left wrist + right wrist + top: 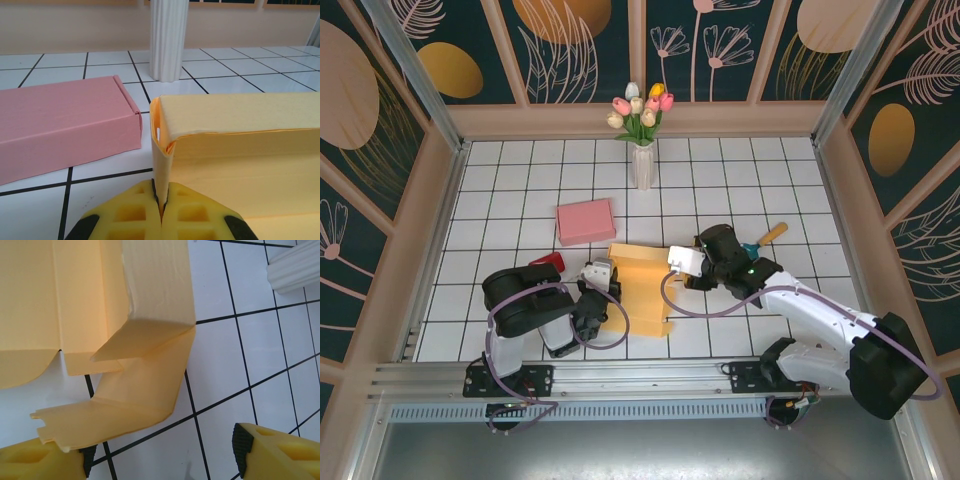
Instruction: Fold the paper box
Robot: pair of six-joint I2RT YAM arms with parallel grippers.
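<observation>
The yellow paper box (pixel 642 290) lies partly folded on the tiled table between the two arms. My left gripper (pixel 162 199) is shut on the box's upright left side wall (pixel 163 160), pinching its lower edge between the yellow pads. In the top view this gripper (pixel 612 288) sits at the box's left edge. My right gripper (pixel 165 455) is open, hovering over the box's right end (pixel 670 272). A loose end flap (pixel 115 420) droops toward the tiles, its tip lying over the left fingertip (pixel 86 460). Nothing sits between the right fingers.
A closed pink box (pixel 586 220) lies just behind and left of the yellow one, close to my left gripper (pixel 60 125). A white vase of tulips (pixel 642 165) stands farther back. A red item (pixel 548 261) and an orange-handled tool (pixel 772 234) lie at the sides.
</observation>
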